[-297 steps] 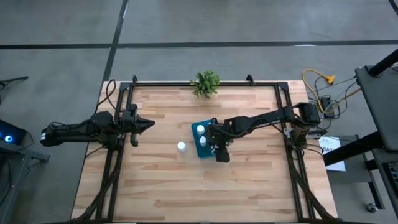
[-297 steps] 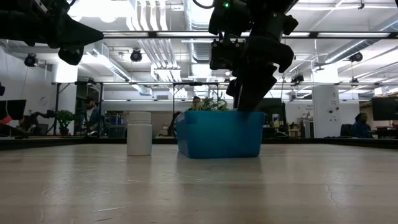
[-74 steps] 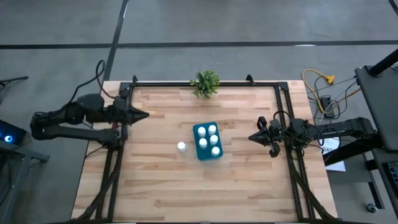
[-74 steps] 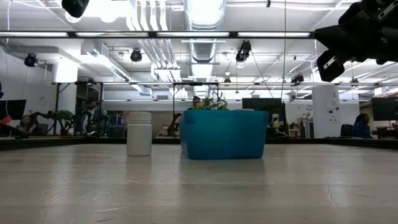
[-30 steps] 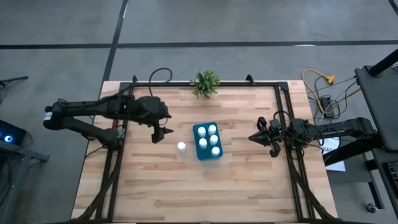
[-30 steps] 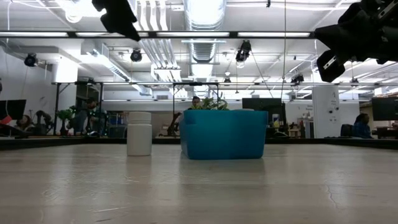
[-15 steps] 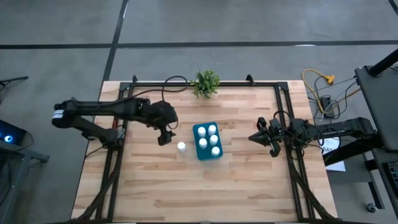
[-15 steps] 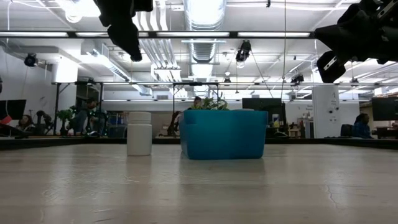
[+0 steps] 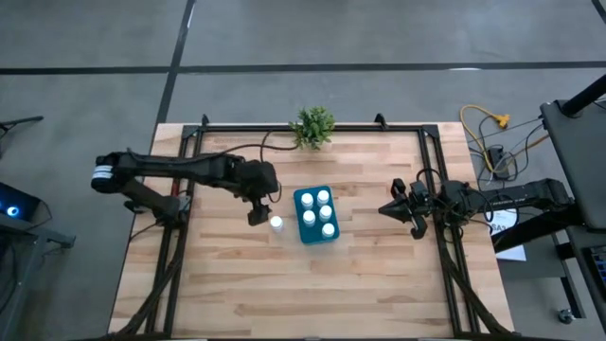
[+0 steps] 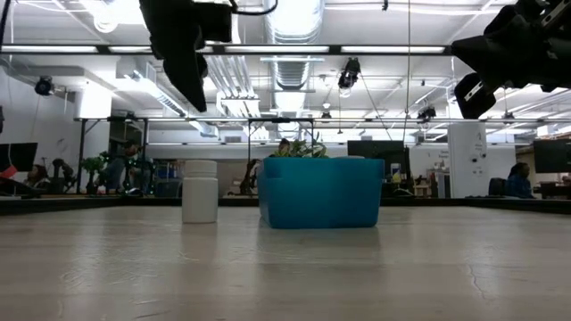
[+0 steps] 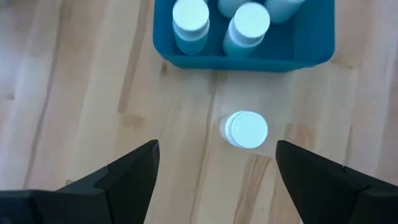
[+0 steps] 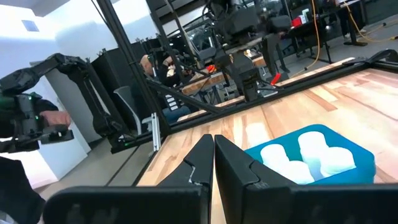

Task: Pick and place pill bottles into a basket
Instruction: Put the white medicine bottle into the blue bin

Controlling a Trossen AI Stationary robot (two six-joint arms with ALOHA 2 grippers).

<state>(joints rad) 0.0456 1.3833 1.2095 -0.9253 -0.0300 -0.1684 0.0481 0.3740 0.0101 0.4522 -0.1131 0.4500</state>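
While the wooden bench point(image 9: 237, 284) carries a teal basket point(image 9: 333, 238) near its middle, five white pill bottles point(image 9: 316, 212) stand inside it and a sixth bottle point(image 9: 276, 224) stands on the wood just beside the basket's left wall. Above that lone bottle hangs the left pincer point(image 9: 255, 214), fingers spread wide on either side of the cap. At the bench's right edge waits the right pincer point(image 9: 391, 209), fingers pressed together and holding nothing. No label or writing is readable on the bottles.

pale planked wood table point(image 9: 284, 284), matt grain; smooth plastic teal basket point(image 11: 311, 50); white plastic pill bottle point(image 11: 247, 129)
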